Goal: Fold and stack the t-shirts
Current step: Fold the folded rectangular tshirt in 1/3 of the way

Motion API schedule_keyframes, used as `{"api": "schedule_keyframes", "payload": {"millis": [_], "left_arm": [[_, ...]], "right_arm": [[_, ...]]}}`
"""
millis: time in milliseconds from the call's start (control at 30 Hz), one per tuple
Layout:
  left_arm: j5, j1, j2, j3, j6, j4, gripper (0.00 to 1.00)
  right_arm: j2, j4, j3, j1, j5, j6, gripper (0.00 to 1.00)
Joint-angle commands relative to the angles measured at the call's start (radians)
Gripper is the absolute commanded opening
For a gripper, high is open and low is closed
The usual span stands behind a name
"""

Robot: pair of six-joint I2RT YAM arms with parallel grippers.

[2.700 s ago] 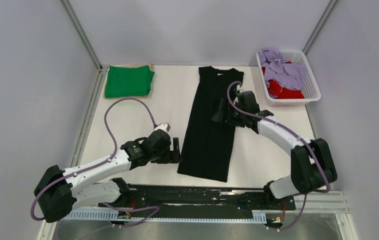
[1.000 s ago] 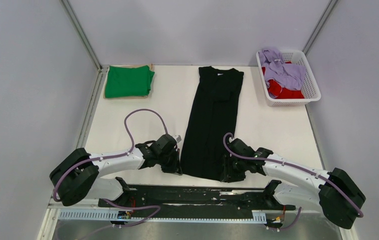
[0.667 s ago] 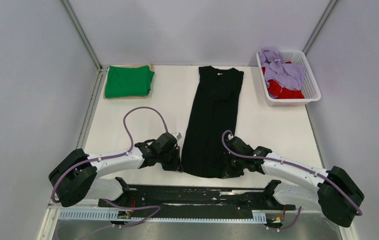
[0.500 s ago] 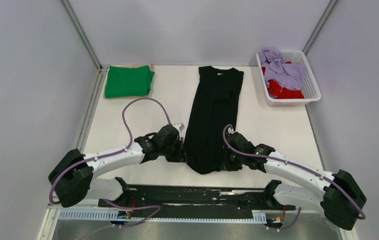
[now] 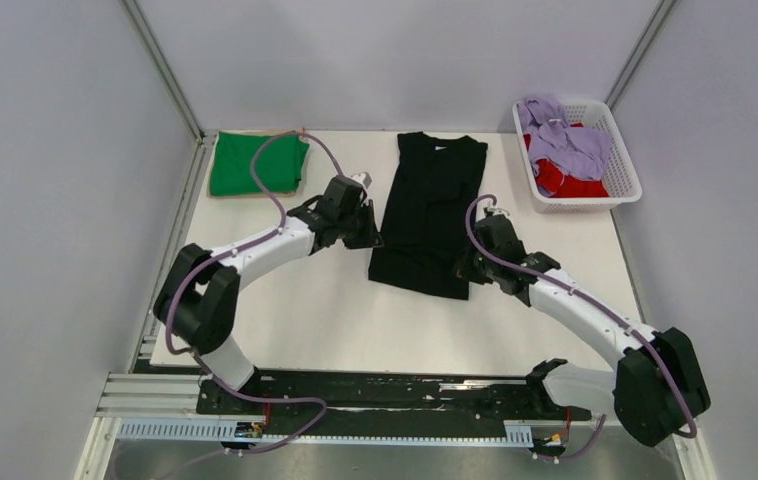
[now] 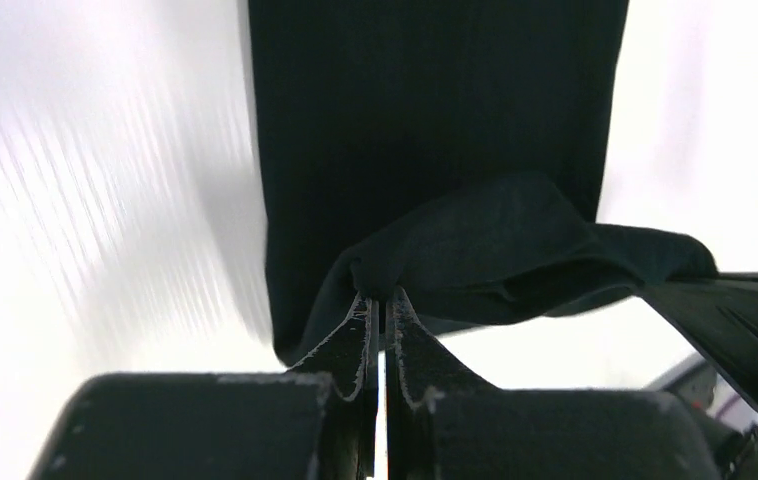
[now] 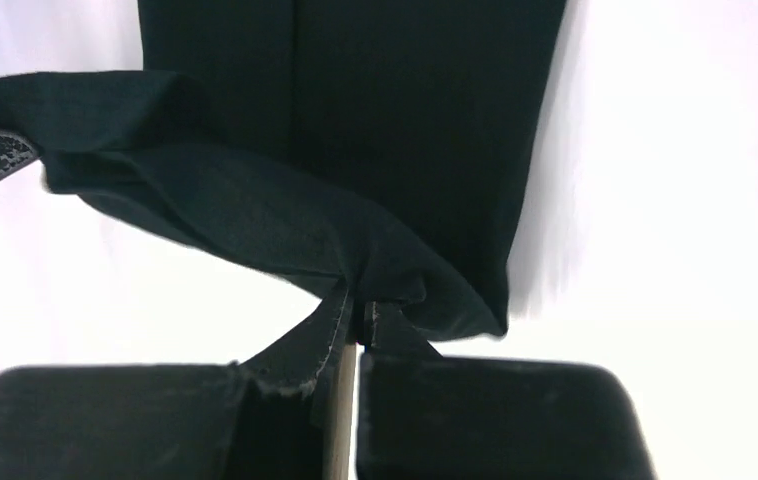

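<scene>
**A:** What's on your counter (image 5: 285,320)?

**B:** Your black tee (image 5: 433,190) lies mid-counter, its near hem lifted and doubled over the rest. The basket (image 5: 625,165), far right, holds a lavender tee (image 5: 570,145) and a red tee (image 5: 553,178). A folded green tee (image 5: 255,163) lies far left.

**A:** The jaws?

**B:** Both are pinched onto that hem, the left jaws at its left corner, the right jaws at its right.
</scene>
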Motion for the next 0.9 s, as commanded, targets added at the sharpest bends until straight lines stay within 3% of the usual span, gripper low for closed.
{"api": "schedule_keyframes", "payload": {"millis": [0,400,767,867], "left_arm": [[0.020,0.042,0.125,0.166,0.110,0.001,0.00],[0.076,0.104,0.434,0.521,0.195,-0.068,0.02],[0.117,0.143,0.622,0.719,0.188,-0.127,0.06],[0.110,0.151,0.652,0.760,0.176,-0.116,0.14]], "right_arm": [[0.083,0.143,0.096,-0.084,-0.010,-0.070,0.00],[0.304,0.259,0.208,-0.236,-0.075,-0.114,0.00],[0.475,0.344,0.287,-0.310,-0.101,-0.126,0.03],[0.538,0.355,0.331,-0.330,-0.126,-0.135,0.08]]}}
